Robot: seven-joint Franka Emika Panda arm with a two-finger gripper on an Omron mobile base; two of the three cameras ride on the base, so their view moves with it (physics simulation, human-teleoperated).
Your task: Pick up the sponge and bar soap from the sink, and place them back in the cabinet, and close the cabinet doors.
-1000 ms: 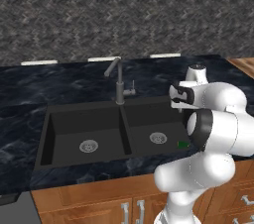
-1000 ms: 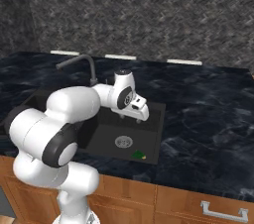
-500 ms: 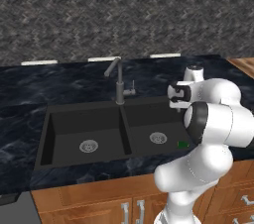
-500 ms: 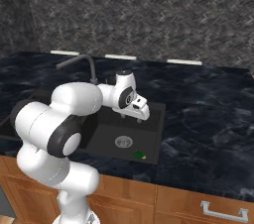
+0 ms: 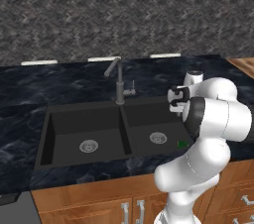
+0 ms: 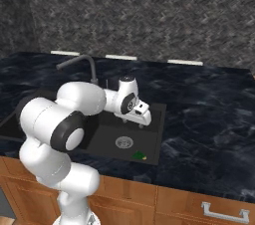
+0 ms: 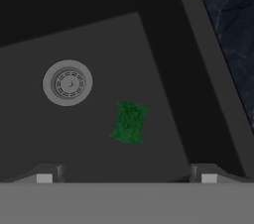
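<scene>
Rough green sponge [image 7: 129, 122] in matt black sink [image 7: 163, 64].

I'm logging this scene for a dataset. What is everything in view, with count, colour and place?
sink: one, black, two basins, set into the counter.
drains: two, round, metal, one in each basin floor.
faucet: one, dark grey, behind the divider between the basins.
sponge: one, green top, flat on the right basin floor beside the drain, near the front right corner.
counter: one, dark marbled, around the sink.
lower cabinets: brown wood, silver handles, beneath the counter.
wall: grey, textured, behind the counter.
hand: one, open, above the right basin.
</scene>
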